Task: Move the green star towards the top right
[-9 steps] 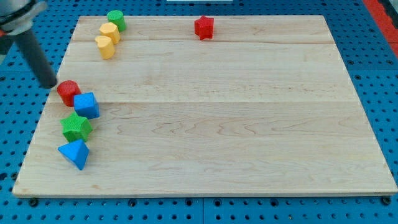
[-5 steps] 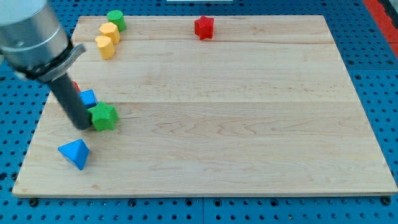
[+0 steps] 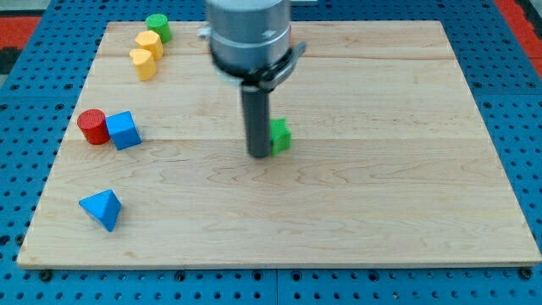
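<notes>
The green star (image 3: 280, 136) lies near the middle of the wooden board (image 3: 356, 203), partly hidden behind my rod. My tip (image 3: 258, 155) rests on the board just to the star's left and slightly below it, touching or almost touching it. The arm's grey body rises from the rod toward the view's top and covers the spot where a red block stood.
A red cylinder (image 3: 92, 127) and a blue cube (image 3: 124, 130) sit side by side at the left. A blue pyramid-like block (image 3: 102, 208) lies at the lower left. Two yellow blocks (image 3: 146, 52) and a green cylinder (image 3: 157, 26) stand at the top left.
The green star has slid far to the right and slightly up, from the left side to the board's middle. My tip moved with it, staying at its left.
</notes>
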Action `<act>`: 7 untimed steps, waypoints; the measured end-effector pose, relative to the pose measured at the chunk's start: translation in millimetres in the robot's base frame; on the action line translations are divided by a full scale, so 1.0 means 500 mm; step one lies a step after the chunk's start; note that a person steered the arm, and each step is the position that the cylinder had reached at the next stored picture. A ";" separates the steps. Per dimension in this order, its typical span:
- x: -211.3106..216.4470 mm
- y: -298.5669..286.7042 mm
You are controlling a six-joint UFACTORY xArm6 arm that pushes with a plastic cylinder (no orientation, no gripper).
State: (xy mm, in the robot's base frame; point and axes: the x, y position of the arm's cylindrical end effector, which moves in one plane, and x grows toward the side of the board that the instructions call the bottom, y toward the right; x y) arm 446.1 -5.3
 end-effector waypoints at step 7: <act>-0.191 0.249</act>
